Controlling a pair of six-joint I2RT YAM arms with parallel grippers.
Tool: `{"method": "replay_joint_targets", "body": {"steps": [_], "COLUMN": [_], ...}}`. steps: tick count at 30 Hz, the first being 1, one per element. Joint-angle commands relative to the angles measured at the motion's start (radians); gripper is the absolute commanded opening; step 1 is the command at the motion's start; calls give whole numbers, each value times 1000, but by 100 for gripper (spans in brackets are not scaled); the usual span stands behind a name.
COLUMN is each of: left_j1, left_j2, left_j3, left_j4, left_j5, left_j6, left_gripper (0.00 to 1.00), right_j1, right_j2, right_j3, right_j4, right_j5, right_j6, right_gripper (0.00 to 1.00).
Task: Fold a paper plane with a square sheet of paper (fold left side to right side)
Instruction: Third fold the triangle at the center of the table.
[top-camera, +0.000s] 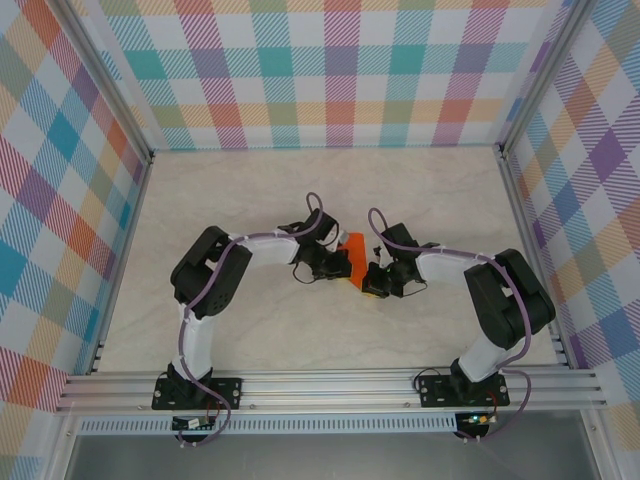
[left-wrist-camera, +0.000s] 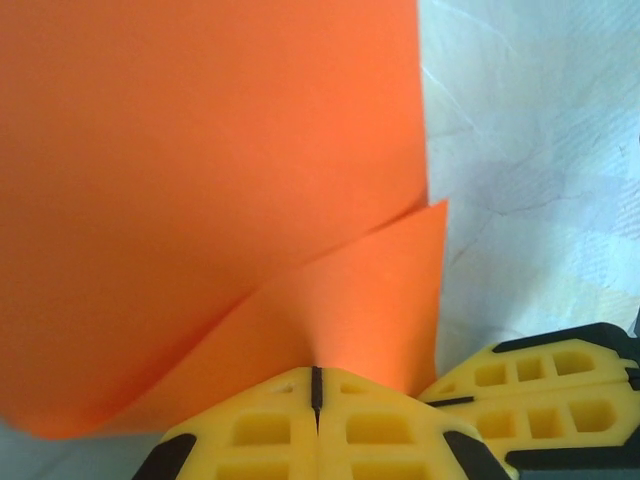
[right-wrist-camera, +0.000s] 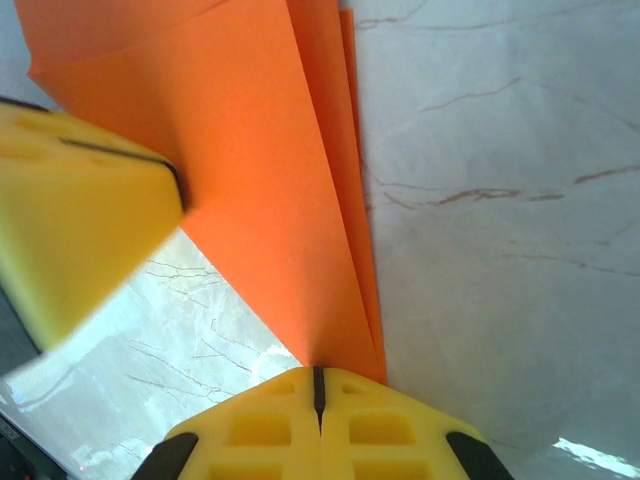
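Two robot arms are reaching toward each other over the middle of a marble-patterned table (top-camera: 250, 180), and both are holding the same orange sheet of paper (top-camera: 351, 246). Seen from above, the left gripper (top-camera: 333, 263) and the right gripper (top-camera: 377, 281) are sitting just beside one another, with the paper showing between and just behind them. In the left wrist view, the left gripper (left-wrist-camera: 316, 385) is pressing its yellow fingers (left-wrist-camera: 250, 430) together on the near edge of the paper (left-wrist-camera: 200, 150), which is lying in two overlapping layers and fanning away from the pinch; the right gripper's yellow fingers (left-wrist-camera: 545, 385) are showing just to the right. In the right wrist view, the right gripper (right-wrist-camera: 318, 385) is likewise clamping its jaws on a narrow corner of the paper (right-wrist-camera: 260, 150), where several stacked edges are running along its right side, while a yellow finger (right-wrist-camera: 80, 230) of the left gripper is touching the sheet from the left. Pastel checked walls (top-camera: 340, 70) are enclosing the table on three sides.
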Motion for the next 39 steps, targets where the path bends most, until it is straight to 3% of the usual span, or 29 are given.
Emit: {"method": "replay_joint_targets", "body": {"steps": [1,14,20,34,39], "left_j1": [74,236,252,249,229], "left_j2": [24,85,82,-249,-314], "left_j3": [-12,42,99,-136,-209], "left_j4": [-67,-138,-166,-35,46], "left_j5": [-114,-102,-67,-61,-22], "left_j6": [51,128,138,33,-31], "left_gripper": [2,1,1,16,27], "right_j1": [13,12,12,-14,-14], "right_j2": [44,41,44,94,67], "right_j3": [-40,-39,-68,-195,-225], "right_j4": [-139,-113,-66,120,170], "right_j5": [85,39,7,-47,-55], "right_j6": [-15,-14,7,39,28], "right_gripper": [0,0,0,0,0]}}
